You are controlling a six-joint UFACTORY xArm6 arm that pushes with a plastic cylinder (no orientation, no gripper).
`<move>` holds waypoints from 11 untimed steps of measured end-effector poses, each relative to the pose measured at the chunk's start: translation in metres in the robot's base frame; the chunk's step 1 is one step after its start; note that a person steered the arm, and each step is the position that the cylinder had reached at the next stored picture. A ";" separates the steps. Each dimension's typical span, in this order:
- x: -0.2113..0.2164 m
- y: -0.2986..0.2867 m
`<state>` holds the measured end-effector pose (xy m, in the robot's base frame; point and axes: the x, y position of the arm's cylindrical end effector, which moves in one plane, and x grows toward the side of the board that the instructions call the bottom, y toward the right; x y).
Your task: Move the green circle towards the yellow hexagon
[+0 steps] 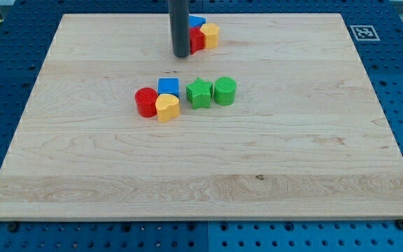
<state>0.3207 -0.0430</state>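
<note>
The green circle [225, 91] stands near the board's middle, touching the green star [199, 93] on its left. The yellow hexagon [210, 35] sits near the view's top, in a cluster with a red block [196, 39] and a blue block [197, 22]. My tip [181, 55] is at the lower end of the dark rod, just left of that cluster and well above the green circle in the view, touching neither green block.
A blue cube [168, 87], a red circle [145, 102] and a yellow heart [167, 108] sit together left of the green star. The wooden board [201, 182] lies on a blue perforated table; a marker tag [362, 32] is at the top right.
</note>
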 end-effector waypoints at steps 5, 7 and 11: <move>0.060 0.055; 0.063 0.121; 0.170 0.175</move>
